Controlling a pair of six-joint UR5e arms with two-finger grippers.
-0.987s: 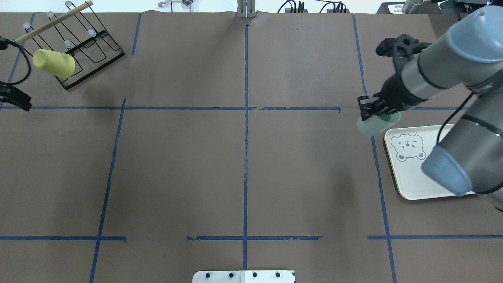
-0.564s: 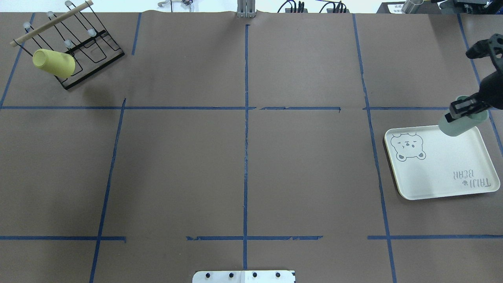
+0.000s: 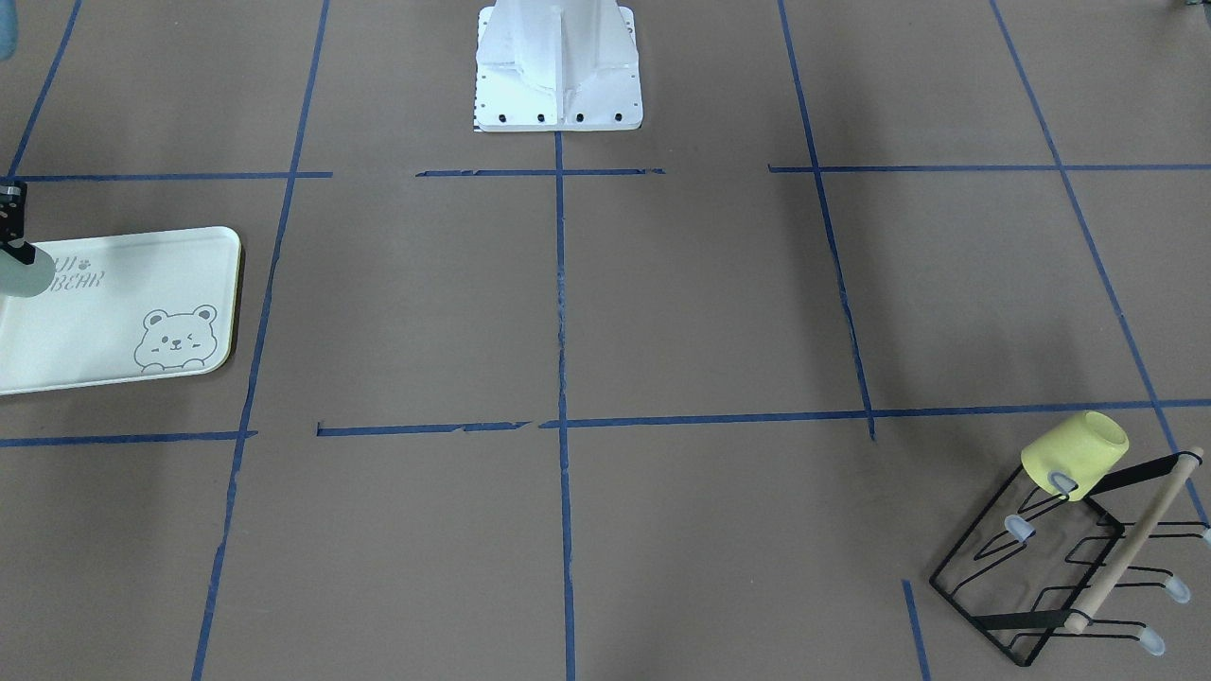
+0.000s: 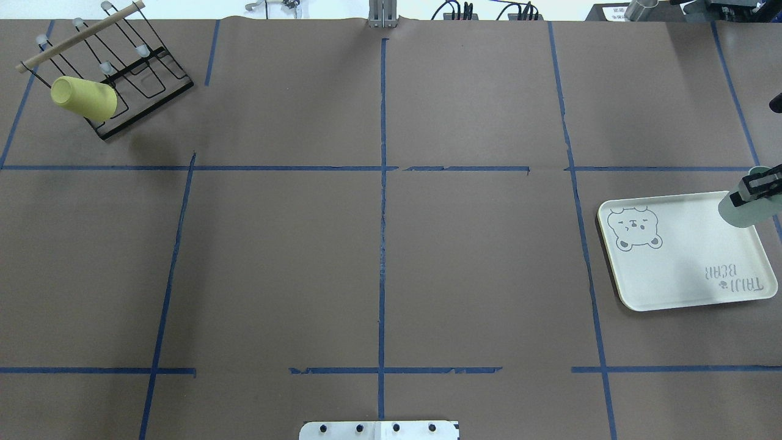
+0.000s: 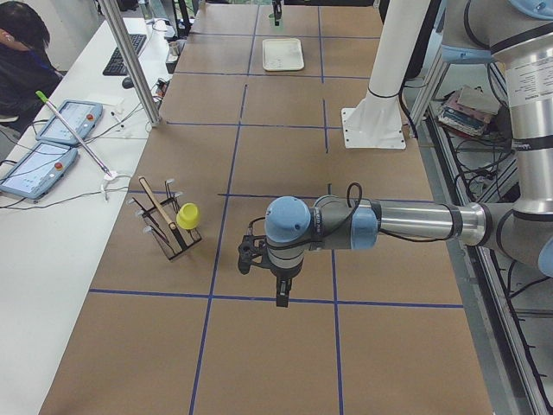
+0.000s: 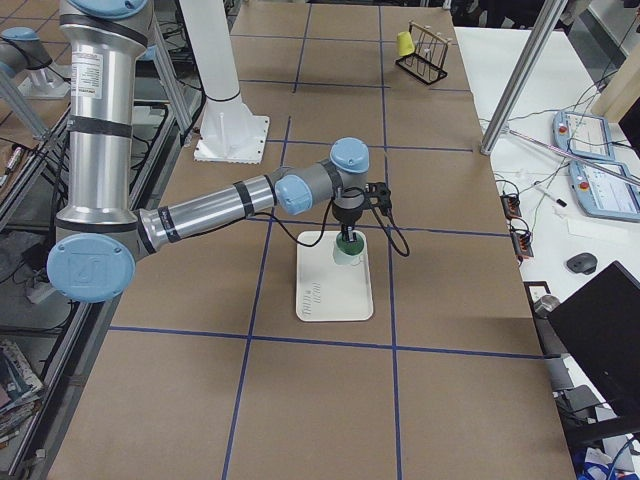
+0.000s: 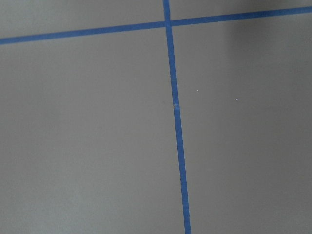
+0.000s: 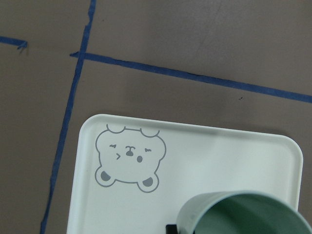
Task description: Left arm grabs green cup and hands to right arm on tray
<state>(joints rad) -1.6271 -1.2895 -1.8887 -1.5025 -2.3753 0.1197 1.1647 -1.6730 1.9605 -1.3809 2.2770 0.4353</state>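
Note:
The green cup (image 4: 746, 209) hangs tilted over the tray (image 4: 672, 269), at its far right corner. My right gripper (image 4: 757, 186) is shut on the cup at the overhead view's right edge. In the front-facing view the cup (image 3: 24, 274) is at the left edge above the tray (image 3: 95, 331). The right wrist view shows the cup's open rim (image 8: 243, 214) over the tray (image 8: 209, 156) with its bear drawing. The exterior right view shows the right gripper (image 6: 348, 238) on the cup (image 6: 349, 247). My left gripper (image 5: 282, 292) shows only in the exterior left view, low over the table; I cannot tell whether it is open or shut.
A yellow cup (image 4: 82, 98) hangs on a black wire rack (image 4: 140, 73) at the far left corner. The white robot base (image 3: 558, 66) stands at the table's near edge. Blue tape lines (image 7: 176, 122) cross the brown table. An operator (image 5: 26, 52) sits beside the table.
My right gripper has carried the green cup to the right, from beside the tray's left edge to over its far right corner. The left gripper has left the overhead view.

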